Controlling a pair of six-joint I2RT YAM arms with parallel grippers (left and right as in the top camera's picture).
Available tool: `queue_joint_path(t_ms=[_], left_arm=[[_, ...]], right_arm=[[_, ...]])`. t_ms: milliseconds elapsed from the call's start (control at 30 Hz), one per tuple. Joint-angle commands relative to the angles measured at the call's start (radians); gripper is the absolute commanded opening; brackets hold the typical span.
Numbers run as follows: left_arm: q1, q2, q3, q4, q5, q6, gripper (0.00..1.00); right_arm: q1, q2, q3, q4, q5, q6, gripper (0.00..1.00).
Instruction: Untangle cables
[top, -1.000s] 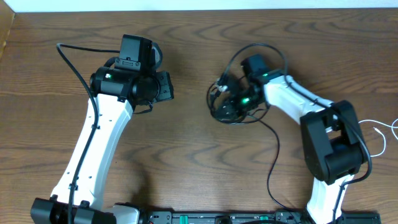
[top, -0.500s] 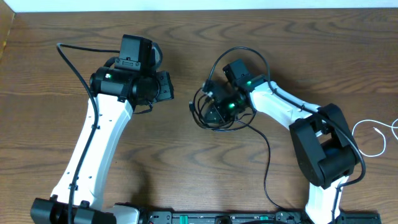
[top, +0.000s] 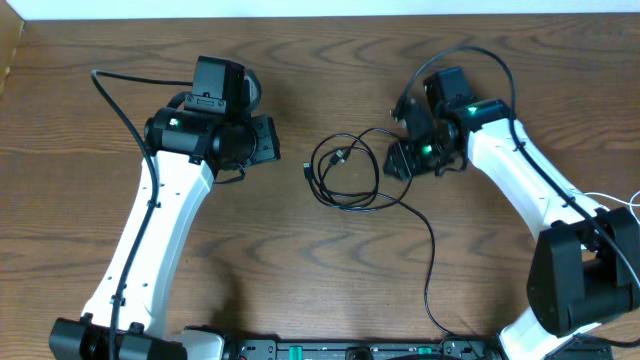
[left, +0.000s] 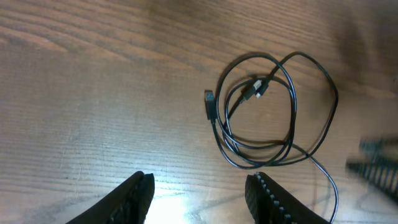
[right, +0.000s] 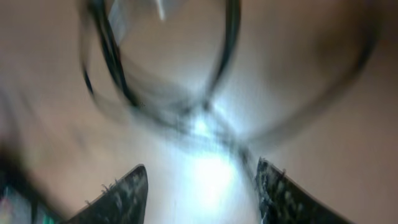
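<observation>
Black cable (left: 290, 115) on wood table (top: 300, 260): both grippers empty

1. Cable position. The black cable lies flat on the table in a loose coil of several overlapping loops, between the two arms near the table's centre. The left plug (left: 209, 99) sits at the coil's left edge. The inner plug (left: 255, 90) rests inside the loops. From the near right side of the coil, a single strand runs toward the near edge of the table. A white cable (top: 612, 212) lies at the right edge of the overhead view, well apart from the coil and partly cut off by the frame.

2. Left gripper (left: 202, 196). Its fingers stand apart with only bare wood between them. The gripper hangs left of the coil and touches no part of it. In the wrist view the coil lies beyond the fingertips and to the right.

3. Right gripper (right: 202, 193). Its fingers stand apart with nothing clamped between them. The wrist view is heavily blurred. Dark loops show beyond the fingertips, but whether any strand touches a finger cannot be told. In the overhead view the gripper sits just right of the coil, beside its far right loop.

4. Arms. The left arm (top: 150, 230) reaches in from the near left. The right arm (top: 530, 190) reaches in from the near right.
</observation>
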Motion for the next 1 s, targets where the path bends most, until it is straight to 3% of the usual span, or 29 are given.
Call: queue_joint_path(t_ms=[0, 133, 367, 433, 600, 867, 967], left_arm=[[0.000, 0.004, -0.002, 0.000, -0.016, 0.010, 0.54], [-0.035, 0.009, -0.002, 0.024, -0.017, 0.010, 0.54], [-0.115, 0.089, -0.002, 0.033, -0.017, 0.010, 0.55], [-0.137, 0.125, -0.002, 0.036, -0.017, 0.010, 0.55], [-0.184, 0.210, -0.002, 0.051, -0.016, 0.010, 0.55], [-0.261, 0.304, -0.002, 0.089, -0.013, 0.010, 0.54], [-0.292, 0.316, -0.002, 0.123, -0.013, 0.010, 0.55]], right_arm=[[0.009, 0.035, -0.014, -0.111, 0.072, 0.008, 0.53], [0.012, 0.043, -0.081, -0.146, 0.181, 0.091, 0.54], [0.021, 0.043, -0.216, -0.131, 0.149, 0.124, 0.52], [0.029, 0.043, -0.257, -0.109, 0.149, 0.124, 0.45], [0.043, 0.043, -0.298, -0.050, 0.151, 0.128, 0.02], [0.041, 0.043, -0.294, 0.093, 0.167, 0.207, 0.01], [0.035, 0.022, -0.221, 0.076, 0.269, 0.232, 0.01]])
